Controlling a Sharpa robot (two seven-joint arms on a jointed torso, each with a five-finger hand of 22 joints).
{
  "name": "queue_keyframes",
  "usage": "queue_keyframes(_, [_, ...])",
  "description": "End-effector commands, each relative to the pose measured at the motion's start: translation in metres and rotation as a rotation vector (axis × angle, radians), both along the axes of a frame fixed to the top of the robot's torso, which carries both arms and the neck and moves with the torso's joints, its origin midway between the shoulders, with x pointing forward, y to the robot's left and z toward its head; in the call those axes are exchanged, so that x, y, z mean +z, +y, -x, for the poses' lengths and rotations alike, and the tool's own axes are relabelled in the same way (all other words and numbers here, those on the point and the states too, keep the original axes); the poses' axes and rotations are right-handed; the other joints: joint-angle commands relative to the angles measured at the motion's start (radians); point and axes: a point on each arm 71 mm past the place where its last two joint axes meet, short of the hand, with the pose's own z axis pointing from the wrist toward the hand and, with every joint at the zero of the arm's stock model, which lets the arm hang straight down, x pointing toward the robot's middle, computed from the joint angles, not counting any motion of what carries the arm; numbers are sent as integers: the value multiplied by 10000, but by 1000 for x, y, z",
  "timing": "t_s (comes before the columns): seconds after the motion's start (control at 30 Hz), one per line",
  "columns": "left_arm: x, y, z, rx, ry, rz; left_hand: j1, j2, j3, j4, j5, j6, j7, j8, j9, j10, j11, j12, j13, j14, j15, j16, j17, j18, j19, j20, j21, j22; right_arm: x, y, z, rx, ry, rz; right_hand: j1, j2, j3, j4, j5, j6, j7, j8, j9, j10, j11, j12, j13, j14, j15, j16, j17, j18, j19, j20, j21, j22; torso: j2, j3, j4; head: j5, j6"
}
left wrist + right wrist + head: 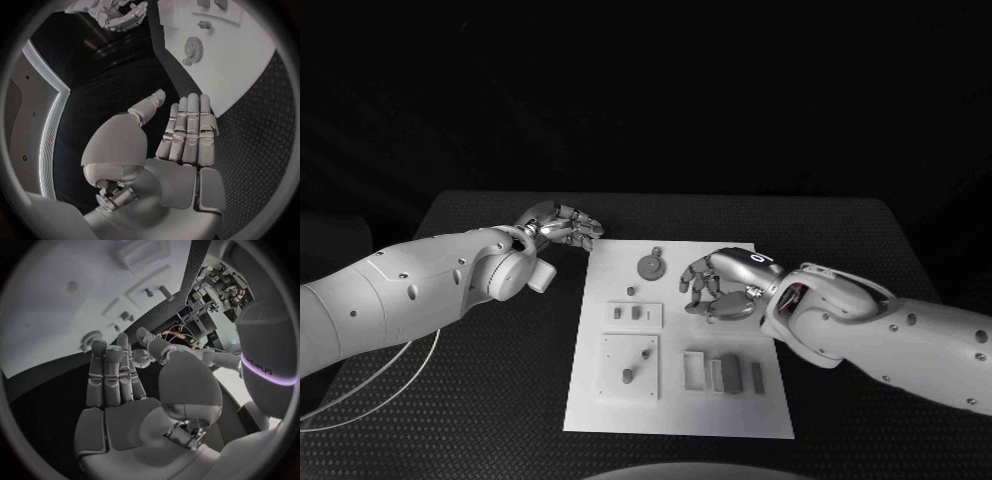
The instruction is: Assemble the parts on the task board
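You look down from the robot's head, high and fairly far back, onto the black table [877, 225] with the white task board [682, 400] lying lengthwise in the middle. Your left wrist camera sits close behind the left hand [187, 132] and faces along its flat fingers toward the board's [250, 65] far end, where the gear [193, 49] lies. Your right wrist camera sits just as close behind the right hand [115, 375], facing across the board [44, 315]. All three views share the board and that gear [651, 266] [94, 337]; the left wrist view also catches the right hand [122, 17].
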Motion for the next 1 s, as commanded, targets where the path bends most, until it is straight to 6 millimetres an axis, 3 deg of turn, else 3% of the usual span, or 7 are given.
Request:
queue_keyframes(0.03, [1, -4, -1, -116, -56, 116, -56, 36, -75, 2, -13, 11, -36, 63, -13, 9, 25, -14, 11, 41, 7, -53, 17, 23, 43, 2, -9, -15, -10, -28, -12, -1446, 2956, 136, -427, -155, -166, 490, 21, -18, -182, 51, 102, 168, -126, 1223, 1535, -13, -249, 343, 47, 33, -16, 32, 14, 167, -27, -1, -28, -107, 41])
queue_keyframes(0.07, [1, -4, -1, -118, -62, 118, -55, 37, -75, 2, -13, 12, -36, 64, -13, 10, 24, -14, 11, 41, 7, -54, 18, 23, 44, 2, -9, -15, -11, -35, -14, -1692, 3316, 241, -570, -167, -255, 611, 60, 20, -195, 75, 140, 77, -188, 1597, 1975, -4, -227, 476, 97, 33, 8, 40, 32, 174, -37, -2, -37, -126, 48])
queue_keyframes(0.1, [1, -4, -1, -123, -67, 121, -56, 37, -75, 2, -13, 12, -36, 64, -13, 10, 24, -14, 11, 42, 7, -54, 19, 23, 44, 2, -9, -15, -11, -41, -15, -1857, 3579, 355, -724, -167, -572, 854, 436, -13, -275, 94, 391, -1797, -268, 4213, 5375, -254, -445, 1410, 495, 26, 33, -62, 97, 200, -47, -4, -49, -136, 46])
queue_keyframes(0.13, [1, -5, -1, -131, -69, 124, -56, 37, -75, 2, -13, 13, -37, 65, -13, 10, 24, -14, 11, 42, 7, -55, 20, 23, 44, 2, -9, -15, -12, -47, -15, -2042, 3859, 511, -660, -96, -505, 851, 29, -12, -263, 96, 413, -1883, -269, 4249, 5461, -326, -326, 1369, 456, 29, -11, -68, 85, 198, -56, -7, -60, -159, 49])
queue_keyframes(0.33, [0, -4, -2, -103, -41, 126, -72, 32, -85, 11, -14, 14, -37, 66, -15, 10, 24, -15, 12, 46, 7, -62, 32, 21, 46, 3, -8, -17, -20, -61, 0, -2271, 5526, 1737, -1244, 19, -785, 1268, 70, 249, -375, 288, 914, -2039, -404, 6305, 7374, -224, -412, 2828, 1041, 33, 148, -165, 469, 231, -113, 23, -112, -166, -7])
queue_keyframes(0.6, [-2, -4, -1, -116, 25, 128, -95, 33, -95, 25, -14, 12, -36, 66, -18, 7, 26, -18, 11, 48, 8, -75, 46, 20, 47, 4, -8, -20, -35, -75, 29, -2815, 7576, 2430, -2264, 413, -914, 2028, 43, 625, -583, 420, 1369, -1867, -595, 7767, 8311, 270, -595, 4108, 1777, 33, 515, -490, 1000, 217, -138, 12, -134, -337, -84])
queue_keyframes(1.0, [-6, -7, 0, -168, 118, 155, -119, 31, -107, 40, -14, 7, -35, 65, -23, 2, 27, -22, 11, 48, 9, -91, 63, 20, 43, 4, -9, -24, -42, -77, 52, -2868, 8133, 3107, -2949, 606, -1024, 2130, 40, 960, -729, 410, 1575, -1676, -741, 8094, 8401, 743, -732, 4607, 2215, 33, 658, -703, 1264, 206, -132, 17, -119, -457, -94])
